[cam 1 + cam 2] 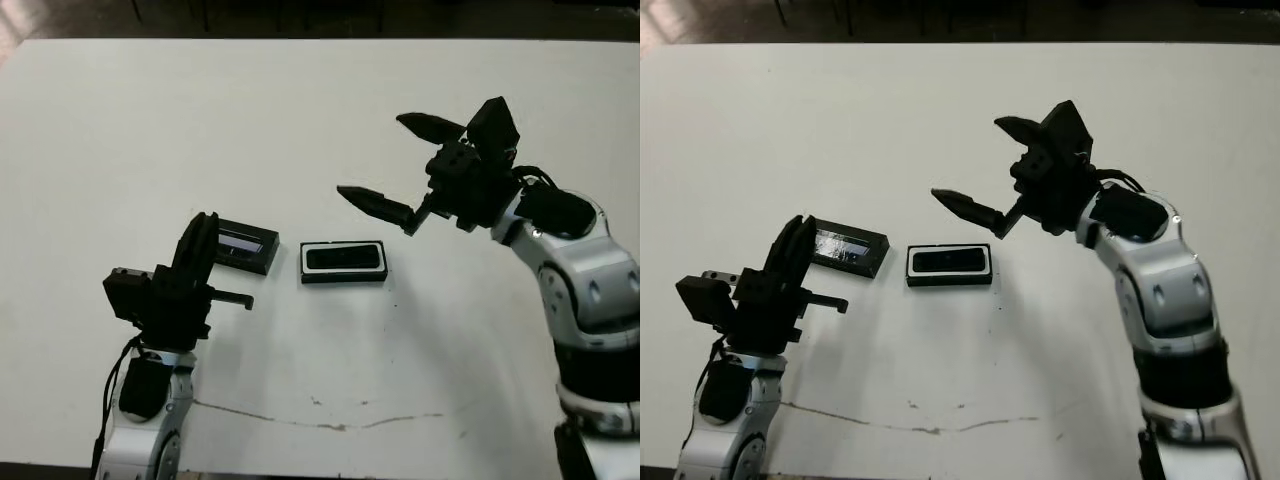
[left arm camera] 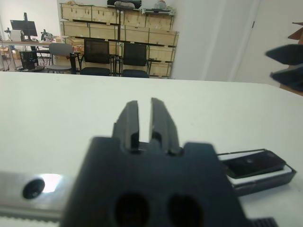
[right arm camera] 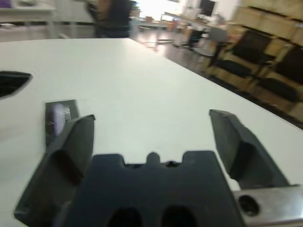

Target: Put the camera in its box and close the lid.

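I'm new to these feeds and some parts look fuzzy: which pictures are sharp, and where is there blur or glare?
Left eye view: fairly sharp; the box and lid read clearly, the lid's strip glinting. Left wrist view: the left gripper close up is soft, the room behind sharper. Right wrist view: blurred throughout, with a bright washed-out patch at the far end.

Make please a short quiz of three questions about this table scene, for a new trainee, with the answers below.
1. True or false: the slim black bar-shaped camera already lies inside the shallow white-lined black box.
2. Which gripper has its fingers wide apart: A) the left gripper, B) the right gripper?
3. On which side of the box, the robot's left or right, does the flat black lid with the shiny strip lie?

Key
1. True.
2. B; the left gripper's fingers stand close together, nearly shut.
3. The robot's left, flat on the white table, a narrow gap from the box, so the box is not yet closed.
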Controlling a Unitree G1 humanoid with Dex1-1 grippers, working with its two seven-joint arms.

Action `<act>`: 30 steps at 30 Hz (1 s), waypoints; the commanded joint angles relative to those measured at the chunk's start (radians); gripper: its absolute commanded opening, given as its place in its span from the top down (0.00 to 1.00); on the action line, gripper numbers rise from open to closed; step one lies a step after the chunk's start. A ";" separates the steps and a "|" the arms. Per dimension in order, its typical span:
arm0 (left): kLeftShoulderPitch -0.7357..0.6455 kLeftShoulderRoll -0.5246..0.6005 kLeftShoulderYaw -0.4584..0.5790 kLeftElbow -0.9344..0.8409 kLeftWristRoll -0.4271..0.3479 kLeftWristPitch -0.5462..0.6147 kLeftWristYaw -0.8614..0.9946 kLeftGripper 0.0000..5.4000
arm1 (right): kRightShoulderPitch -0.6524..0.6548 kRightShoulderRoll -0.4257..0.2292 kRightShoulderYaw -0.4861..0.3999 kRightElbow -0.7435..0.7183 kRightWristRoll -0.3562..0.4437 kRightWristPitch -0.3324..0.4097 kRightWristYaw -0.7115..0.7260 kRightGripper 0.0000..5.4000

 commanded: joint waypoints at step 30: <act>0.015 0.019 0.013 0.008 -0.011 0.019 -0.018 1.00 | 0.211 -0.081 0.316 -0.044 -0.735 -0.231 -0.040 1.00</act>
